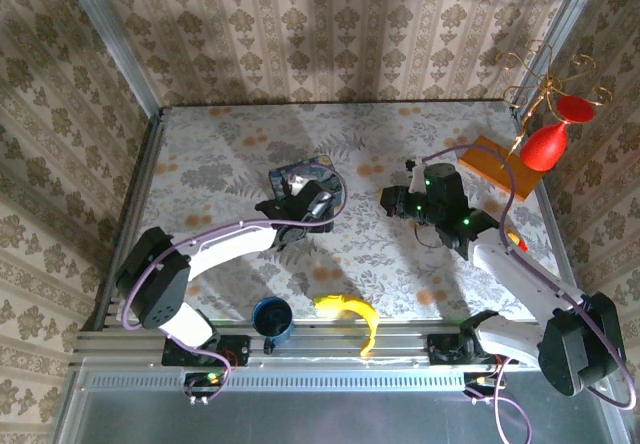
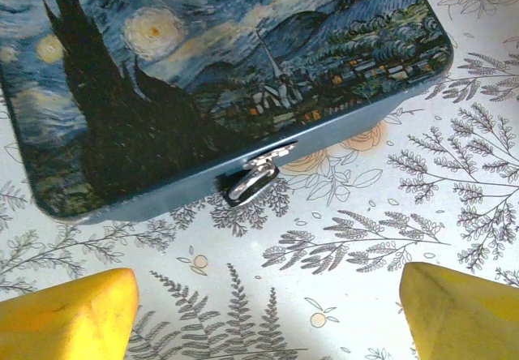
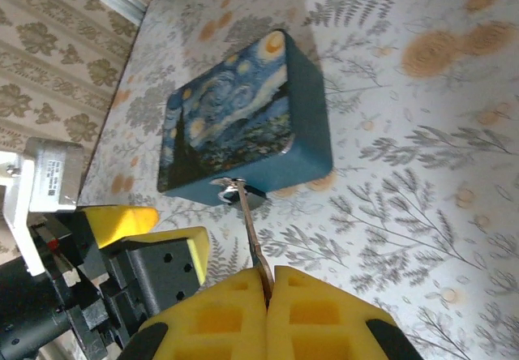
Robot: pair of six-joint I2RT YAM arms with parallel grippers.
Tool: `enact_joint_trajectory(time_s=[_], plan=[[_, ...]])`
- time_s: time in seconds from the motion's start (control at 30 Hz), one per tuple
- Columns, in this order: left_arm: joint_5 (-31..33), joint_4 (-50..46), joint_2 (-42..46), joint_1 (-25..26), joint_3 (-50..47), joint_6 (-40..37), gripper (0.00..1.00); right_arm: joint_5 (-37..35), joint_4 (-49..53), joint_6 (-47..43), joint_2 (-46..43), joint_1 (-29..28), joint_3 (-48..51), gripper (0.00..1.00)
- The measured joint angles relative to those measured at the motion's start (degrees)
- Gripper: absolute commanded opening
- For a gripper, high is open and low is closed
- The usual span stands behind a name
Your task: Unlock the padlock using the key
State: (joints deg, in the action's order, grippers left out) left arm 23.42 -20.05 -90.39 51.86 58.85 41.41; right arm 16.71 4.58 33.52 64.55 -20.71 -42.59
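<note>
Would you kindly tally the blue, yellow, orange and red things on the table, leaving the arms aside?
Blue: 2, the tin and the cup.
Yellow: 1, the banana.
Orange: 2, the board and the small thing by the right arm.
Red: 1, the vase.
Total: 6.

Left white-and-black arm (image 1: 222, 244) extended forward and rightward, its yellow-fingered left gripper (image 2: 263, 319) spread wide and holding nothing. Right white-and-black arm (image 1: 520, 276) angled forward and leftward, its yellow-fingered right gripper (image 3: 268, 293) pinched together on a thin silver metal key (image 3: 251, 238).
</note>
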Motion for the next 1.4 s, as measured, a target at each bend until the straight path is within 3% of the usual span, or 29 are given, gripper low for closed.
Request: enact_joint_trajectory(time_s=[0.3, 0.63, 1.0, 1.2, 1.4], plan=[[6.51, -1.79, -13.81, 0.94, 7.15, 3.23, 0.79, -0.04, 1.14, 1.05, -4.35, 2.34, 1.68, 0.0], [11.5, -1.75, -19.93, 0.55, 12.11, 3.39, 0.67, 0.31, 1.66, 1.27, -4.26, 3.04, 1.68, 0.0], [13.29, -0.26, -21.64, -1.73, 12.72, 3.45, 0.65, 1.7, 1.36, 2.14, -2.6, 3.21, 1.68, 0.0], [12.79, -0.02, -21.64, -2.75, 12.72, 5.38, 0.73, 2.16, 0.09, 2.75, -2.54, 3.21, 1.73, 0.0], [12.33, -0.04, -21.66, -3.58, 12.72, 6.6, 0.66, 2.78, -1.07, 2.99, -1.75, 3.21, 1.73, 0.0]])
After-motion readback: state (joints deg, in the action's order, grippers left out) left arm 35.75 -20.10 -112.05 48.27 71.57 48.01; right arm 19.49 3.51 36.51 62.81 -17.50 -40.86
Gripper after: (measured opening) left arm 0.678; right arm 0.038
